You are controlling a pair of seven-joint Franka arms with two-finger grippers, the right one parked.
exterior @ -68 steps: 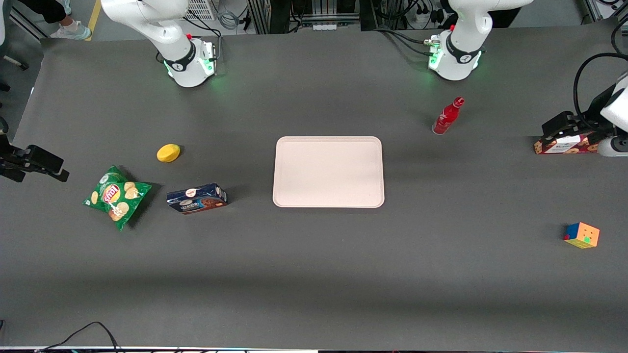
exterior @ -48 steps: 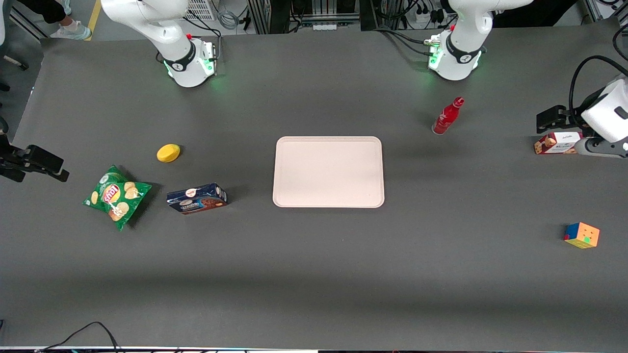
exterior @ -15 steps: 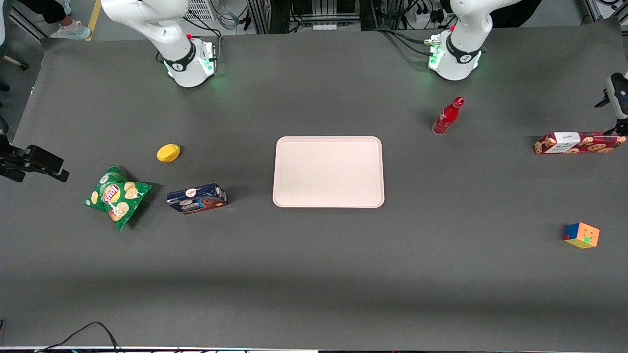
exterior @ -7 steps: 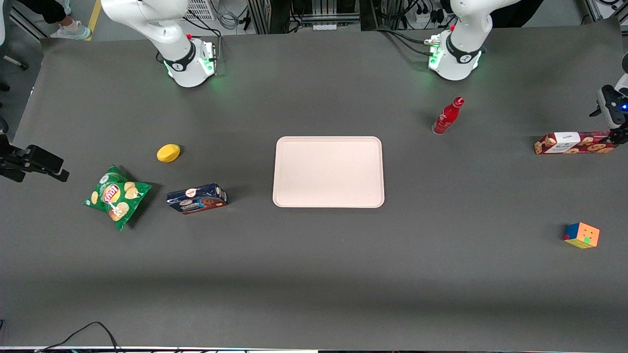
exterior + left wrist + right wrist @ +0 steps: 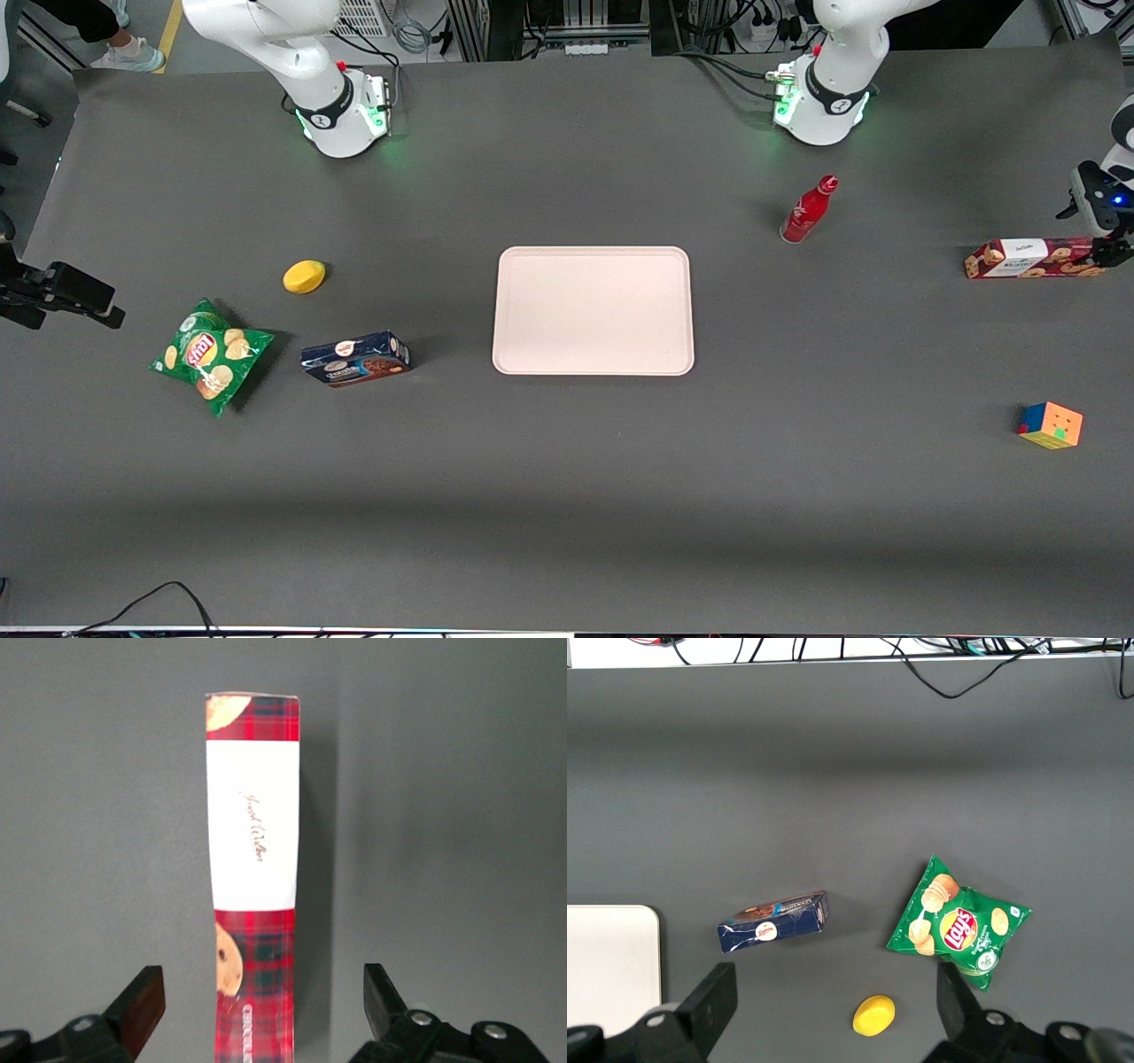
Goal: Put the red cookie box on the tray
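1. At the working arm's end of the table, well apart from the tray, lies the box, flat on the mat; my gripper hangs above its outer end, fingers spread wide with the box between them, touching neither.
2. I straddle the box near one end, not its middle. If I close here, the long carton may droop or swing when lifted.
3. It is thin card; a hard squeeze could dent it, a soft one could let it slip.
4. The bottle stands between box and tray, a little farther from the front camera; a low carry with a swinging end could tip it.
5. The mat is plain dark grey and flat; the tray is bare, with room for the box across it.
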